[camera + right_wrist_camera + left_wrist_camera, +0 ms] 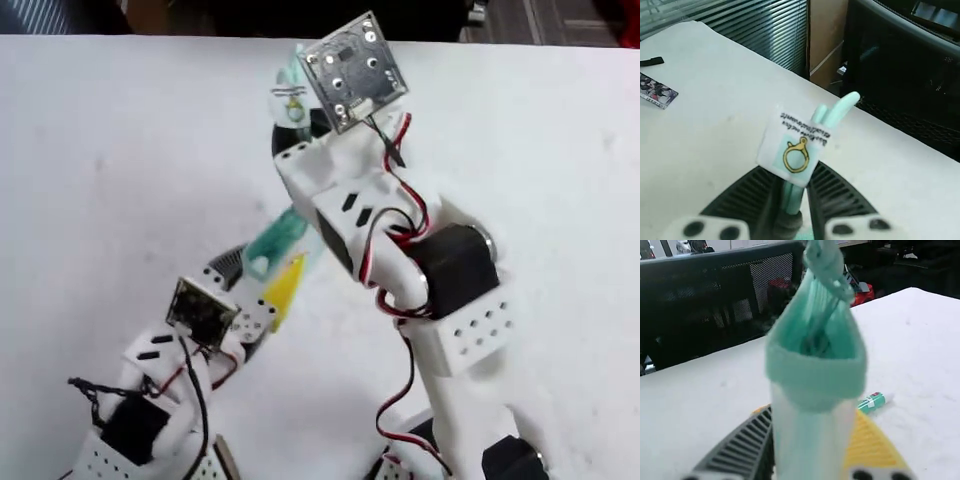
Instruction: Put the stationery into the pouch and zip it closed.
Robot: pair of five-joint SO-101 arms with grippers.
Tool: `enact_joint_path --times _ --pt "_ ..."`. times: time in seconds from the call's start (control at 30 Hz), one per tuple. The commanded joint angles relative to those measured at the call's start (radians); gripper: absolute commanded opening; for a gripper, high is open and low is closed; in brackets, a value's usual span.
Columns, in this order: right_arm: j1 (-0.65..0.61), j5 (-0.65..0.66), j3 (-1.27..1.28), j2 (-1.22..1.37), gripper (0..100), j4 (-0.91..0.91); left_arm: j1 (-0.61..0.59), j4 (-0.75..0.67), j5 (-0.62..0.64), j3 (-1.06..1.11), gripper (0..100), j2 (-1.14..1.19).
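Pouch of mint-green translucent plastic [272, 246] is stretched between both arms, from upper centre to lower centre-left of the high view. Left gripper [268, 258], with one yellow and one black ribbed finger, is clamped on the pouch's lower end. Right gripper [790, 172] has its black fingers closed on the pouch's pale green loop strap [837, 109], which carries a white paper tag [796, 147]. One small green-and-white stick-shaped stationery item [872, 401] lies on the white table [100, 150], outside the pouch, right of centre in the left wrist view.
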Motion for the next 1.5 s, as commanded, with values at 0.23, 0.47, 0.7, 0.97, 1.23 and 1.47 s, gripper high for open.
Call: enact_joint_path --times 0.23,0.47,0.7,0.97,1.23,1.47 --pt "-0.051 0.017 -0.014 -0.022 1.6 -0.087 0.015 -0.032 0.041 -0.049 2 0.007" --pt "-0.01 0.023 0.032 0.005 1.6 -0.243 0.039 -0.032 0.041 -0.046 2 0.007" --pt "0.15 0.023 0.083 0.068 1.6 -0.337 0.097 0.063 -0.009 -0.087 2 0.007" --pt "0.291 0.025 0.086 0.088 1.6 -0.34 0.101 0.106 -0.046 -0.121 2 0.007" --pt "0.36 0.025 0.097 0.09 1.6 -0.366 0.099 0.107 -0.046 -0.12 2 0.007" --pt "0.387 0.041 0.199 0.09 1.5 -0.489 0.097 0.109 -0.046 -0.12 2 0.007"
